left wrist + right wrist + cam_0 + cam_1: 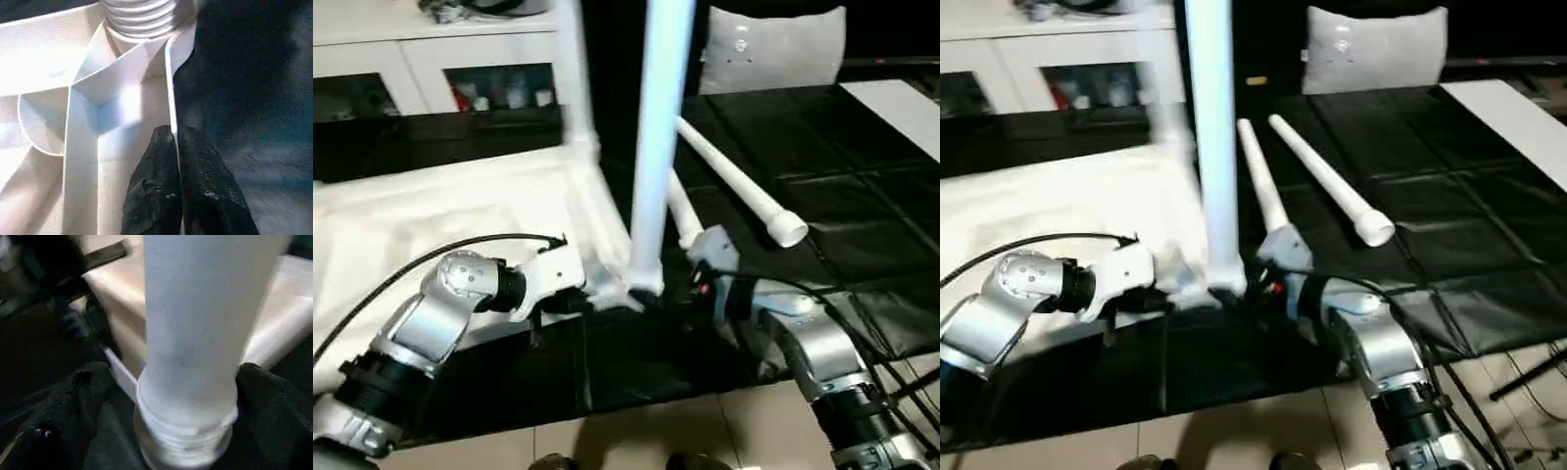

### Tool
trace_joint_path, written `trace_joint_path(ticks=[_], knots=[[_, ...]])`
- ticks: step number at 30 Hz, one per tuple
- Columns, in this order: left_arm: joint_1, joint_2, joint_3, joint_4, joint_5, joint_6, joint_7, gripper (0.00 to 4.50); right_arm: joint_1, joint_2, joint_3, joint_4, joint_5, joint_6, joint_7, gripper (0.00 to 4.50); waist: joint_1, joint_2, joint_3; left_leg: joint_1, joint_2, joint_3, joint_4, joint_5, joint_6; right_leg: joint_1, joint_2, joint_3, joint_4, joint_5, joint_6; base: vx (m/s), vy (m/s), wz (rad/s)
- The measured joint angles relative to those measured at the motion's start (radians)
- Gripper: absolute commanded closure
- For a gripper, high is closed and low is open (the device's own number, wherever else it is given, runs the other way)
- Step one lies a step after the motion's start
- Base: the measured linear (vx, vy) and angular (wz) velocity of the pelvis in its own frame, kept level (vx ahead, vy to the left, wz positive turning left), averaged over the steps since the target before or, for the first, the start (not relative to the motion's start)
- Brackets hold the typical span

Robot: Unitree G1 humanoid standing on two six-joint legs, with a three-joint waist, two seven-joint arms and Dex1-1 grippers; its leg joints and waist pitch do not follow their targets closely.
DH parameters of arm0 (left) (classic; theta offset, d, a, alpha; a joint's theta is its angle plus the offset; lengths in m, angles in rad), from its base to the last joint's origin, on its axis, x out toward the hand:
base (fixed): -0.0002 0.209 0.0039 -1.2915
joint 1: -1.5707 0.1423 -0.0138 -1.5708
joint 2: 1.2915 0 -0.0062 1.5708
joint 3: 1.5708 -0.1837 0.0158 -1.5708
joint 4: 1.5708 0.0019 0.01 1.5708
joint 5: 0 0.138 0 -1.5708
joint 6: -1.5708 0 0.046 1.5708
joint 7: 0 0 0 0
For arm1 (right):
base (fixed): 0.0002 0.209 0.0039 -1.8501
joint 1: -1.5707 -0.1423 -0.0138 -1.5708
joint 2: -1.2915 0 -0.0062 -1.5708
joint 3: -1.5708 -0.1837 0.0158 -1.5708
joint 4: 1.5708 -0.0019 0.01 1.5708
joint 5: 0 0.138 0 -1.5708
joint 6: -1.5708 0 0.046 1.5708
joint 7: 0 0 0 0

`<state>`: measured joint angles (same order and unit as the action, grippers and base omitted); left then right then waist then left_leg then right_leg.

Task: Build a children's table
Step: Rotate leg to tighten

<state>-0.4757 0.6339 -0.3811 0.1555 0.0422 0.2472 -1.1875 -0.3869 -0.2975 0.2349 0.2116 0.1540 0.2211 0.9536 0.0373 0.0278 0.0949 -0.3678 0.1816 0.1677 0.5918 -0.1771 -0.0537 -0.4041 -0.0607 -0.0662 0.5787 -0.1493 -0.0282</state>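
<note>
On the left we see the upturned table top (460, 211) lying on the black floor mat (1430, 186); our left pincer (177, 147) is pinched shut on its rim wall at the near corner. A white leg (656, 147) stands upright in that corner's socket, between the spread-apart fingers (73, 401) of our right pincer (186, 396). Further right, two loose legs (1327, 181) lie on the mat
</note>
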Motion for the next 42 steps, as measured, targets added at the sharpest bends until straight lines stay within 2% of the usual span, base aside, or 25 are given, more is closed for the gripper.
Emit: trace_joint_path(ticks=[8, 11, 14, 16, 19, 21, 23, 24, 32, 36, 38, 42], knots=[[-0.026, 0.027, -0.019, 0.059, -0.018, -0.106, -0.115, 4.5, -0.023, -0.053, 0.044, 0.024, -0.002, -0.019, 0.13, 0.08, 0.001, -0.002, -0.001, 0.001, 0.0, 0.001, 0.001, 0.0, 0.0, 0.001, 0.0, 0.0, 0.001, 0.002, -0.004, 0.0, 0.0, 0.0], [-0.037, 0.036, -0.027, 0.078, -0.018, -0.13, -0.133, 4.5, -0.033, -0.059, 0.051, 0.048, -0.002, -0.019, 0.158, 0.44, 0.001, -0.002, -0.001, 0.0, 0.001, 0.001, 0.001, 0.0, 0.0, 0.001, 0.0, 0.0, 0.002, 0.002, -0.004, 0.0, 0.0, 0.0], [-0.046, 0.04, -0.029, 0.098, -0.017, -0.151, -0.151, 4.5, -0.049, -0.06, 0.055, 0.068, 0.001, -0.019, 0.179, 0.49, 0.002, -0.002, -0.001, 0.0, 0.001, 0.001, 0.001, 0.0, 0.0, 0.001, 0.0, 0.0, 0.002, 0.002, -0.004, 0.0, 0.0, 0.0], [-0.047, 0.042, -0.029, 0.1, -0.017, -0.159, -0.156, 4.5, -0.05, -0.058, 0.058, 0.073, 0.001, -0.02, 0.183, 0.82, 0.002, -0.003, -0.002, 0.0, 0.001, 0.001, 0.001, 0.0, 0.0, 0.001, 0.0, 0.0, 0.002, 0.002, -0.004, 0.0, 0.0, 0.0], [-0.049, 0.042, -0.029, 0.106, -0.017, -0.166, -0.162, 4.5, -0.051, -0.053, 0.062, 0.084, 0.001, -0.029, 0.192, 0.9, 0.002, -0.003, -0.002, 0.0, 0.001, 0.001, 0.001, 0.0, 0.0, 0.001, 0.0, 0.0, 0.002, 0.002, -0.004, 0.0, 0.0, 0.0], [-0.052, 0.042, -0.029, 0.112, -0.017, -0.169, -0.164, 4.5, -0.052, -0.048, 0.068, 0.086, 0.003, -0.03, 0.198, 1.31, 0.002, -0.003, -0.002, 0.0, 0.001, 0.001, 0.001, 0.0, 0.0, 0.001, 0.0, 0.0, 0.002, 0.002, -0.004, 0.0, 0.0, 0.0], [-0.054, 0.042, -0.029, 0.118, -0.017, -0.177, -0.174, 4.5, -0.054, -0.047, 0.069, 0.088, 0.003, -0.03, 0.203, 1.34, 0.003, -0.003, -0.002, 0.0, 0.001, 0.001, 0.001, 0.0, 0.0, 0.001, 0.0, 0.0, 0.002, 0.002, -0.004, 0.0, 0.0, 0.0], [-0.054, 0.042, -0.029, 0.122, -0.018, -0.181, -0.176, 4.5, -0.054, -0.046, 0.069, 0.088, 0.003, -0.03, 0.205, 1.53, 0.003, -0.003, -0.002, 0.0, 0.001, 0.001, 0.001, 0.0, 0.0, 0.001, 0.0, 0.0, 0.002, 0.002, -0.004, 0.0, 0.0, 0.0], [-0.055, 0.043, -0.029, 0.124, -0.018, -0.182, -0.183, 4.5, -0.051, -0.047, 0.071, 0.087, 0.006, -0.031, 0.212, 1.73, 0.005, -0.003, -0.002, 0.0, 0.001, 0.001, 0.001, 0.0, 0.0, 0.001, 0.0, 0.0, 0.002, 0.002, -0.004, 0.0, 0.0, 0.0], [-0.045, 0.043, -0.025, 0.097, -0.021, -0.137, -0.176, 4.5, -0.028, -0.036, 0.064, 0.06, 0.017, -0.006, 0.206, 1.74, 0.008, -0.003, -0.002, 0.0, 0.001, 0.001, 0.001, 0.0, 0.0, 0.001, 0.0, 0.0, 0.003, 0.002, -0.004, 0.0, 0.0, 0.0], [-0.016, 0.031, 0.0, 0.045, -0.026, -0.05, -0.139, 4.5, 0.005, -0.009, 0.044, 0.031, 0.021, 0.031, 0.16, 1.74, 0.008, -0.003, -0.002, 0.002, 0.001, 0.001, 0.0, 0.0, 0.0, 0.001, 0.0, 0.0, 0.004, 0.002, -0.004, 0.0, 0.0, 0.0], [0.025, 0.003, 0.047, -0.027, -0.006, 0.122, -0.036, 4.5, 0.021, 0.07, 0.019, 0.036, -0.003, 0.055, 0.012, 1.75, -0.007, -0.003, -0.002, 0.006, 0.001, 0.001, 0.001, 0.001, -0.002, 0.002, 0.0, 0.0, 0.007, -0.001, 0.001, 0.0, 0.0, 0.0]])
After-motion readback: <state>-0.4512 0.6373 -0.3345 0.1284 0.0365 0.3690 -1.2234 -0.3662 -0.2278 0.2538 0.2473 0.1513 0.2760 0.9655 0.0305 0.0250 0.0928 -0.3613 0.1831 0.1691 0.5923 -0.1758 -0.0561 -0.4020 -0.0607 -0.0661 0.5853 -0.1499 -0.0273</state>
